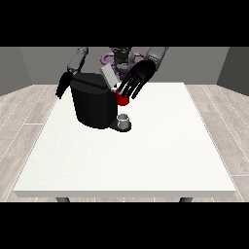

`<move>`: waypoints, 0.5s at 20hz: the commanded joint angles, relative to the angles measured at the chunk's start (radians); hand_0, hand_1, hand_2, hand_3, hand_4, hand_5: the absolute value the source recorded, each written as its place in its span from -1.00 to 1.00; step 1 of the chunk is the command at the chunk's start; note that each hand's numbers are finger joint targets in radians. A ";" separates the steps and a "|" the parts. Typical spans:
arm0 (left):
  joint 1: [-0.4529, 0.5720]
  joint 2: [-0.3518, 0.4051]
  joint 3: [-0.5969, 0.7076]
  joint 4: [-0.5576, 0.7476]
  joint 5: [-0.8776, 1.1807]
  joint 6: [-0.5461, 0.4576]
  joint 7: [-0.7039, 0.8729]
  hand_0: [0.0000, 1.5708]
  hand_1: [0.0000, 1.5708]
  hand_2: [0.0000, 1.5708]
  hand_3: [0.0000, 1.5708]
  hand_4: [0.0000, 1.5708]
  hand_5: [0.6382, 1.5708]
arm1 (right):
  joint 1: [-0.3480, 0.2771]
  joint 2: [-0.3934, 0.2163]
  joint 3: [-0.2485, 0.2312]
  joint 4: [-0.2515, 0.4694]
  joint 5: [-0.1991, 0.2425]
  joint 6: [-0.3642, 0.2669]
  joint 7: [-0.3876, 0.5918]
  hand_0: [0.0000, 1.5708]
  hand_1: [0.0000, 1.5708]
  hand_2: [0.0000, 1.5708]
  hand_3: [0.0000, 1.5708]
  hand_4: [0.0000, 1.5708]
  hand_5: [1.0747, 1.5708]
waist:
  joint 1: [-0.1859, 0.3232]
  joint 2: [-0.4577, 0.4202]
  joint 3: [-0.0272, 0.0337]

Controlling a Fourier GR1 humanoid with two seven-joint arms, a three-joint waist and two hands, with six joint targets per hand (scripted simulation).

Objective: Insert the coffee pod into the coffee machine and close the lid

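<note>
The hand at the view's right [137, 79] hangs straight-fingered over the coffee machine [95, 99]; tabletop [146, 155] beyond lies bare to its edges.

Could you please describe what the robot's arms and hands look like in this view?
Both arms have grey segments with darker joints and end in black hands. The hand at the view's right shows long, slender black fingers. The hand at the view's left is also black; its shape shows less plainly. No cables or markings are visible.

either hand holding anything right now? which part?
Nothing plainly held. The hand at the view's right has straight fingers spread over the red thing at the machine, by the lid. The hand at the view's left hangs beside the machine.
</note>
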 commanded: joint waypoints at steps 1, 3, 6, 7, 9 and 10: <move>0.039 -0.045 -0.002 -0.021 0.013 -0.012 0.009 -1.00 -1.00 -1.00 -1.00 -1.00 1.00 | 0.009 -0.019 -0.046 0.061 -0.023 -0.001 -0.013 -1.00 -1.00 -1.00 -1.00 -1.00 1.00 | 0.074 -0.055 -0.0004; 0.177 -0.143 -0.015 -0.016 0.028 0.012 0.028 -1.00 -1.00 -1.00 -1.00 -1.00 1.00 | 0.147 -0.002 -0.030 0.057 -0.026 0.012 -0.053 -1.00 -1.00 -1.00 -1.00 -1.00 1.00 | 0.085 -0.176 -0.0006; 0.217 -0.103 -0.007 -0.022 0.040 -0.017 -0.028 -1.00 -1.00 -0.78 -1.00 -1.00 1.00 | 0.185 -0.002 -0.027 0.054 -0.042 0.040 -0.044 -1.00 -1.00 -1.00 -1.00 -1.00 1.00 | 0.105 -0.213 -0.0009; 0.198 -0.149 0.021 -0.050 0.088 -0.039 -0.002 -1.00 -1.00 -0.64 -1.00 -1.00 1.00 | 0.170 -0.014 -0.066 0.117 -0.041 0.007 -0.091 -1.00 -1.00 -1.00 -1.00 -1.00 1.00 | 0.176 -0.222 -0.0004; 0.215 -0.225 0.147 -0.039 0.247 -0.046 -0.055 -1.00 -1.00 -0.81 -1.00 -1.00 1.00 | 0.200 0.003 -0.044 0.099 -0.035 0.011 -0.074 -1.00 -1.00 -1.00 -1.00 -1.00 1.00 | 0.183 -0.262 -0.0022; 0.265 -0.251 0.203 -0.020 0.297 -0.021 -0.041 -1.00 -1.00 -1.00 -1.00 -0.75 1.00 | 0.207 -0.016 -0.051 0.072 -0.040 0.018 -0.035 -1.00 -1.00 -1.00 -1.00 -1.00 1.00 | 0.184 -0.309 -0.0044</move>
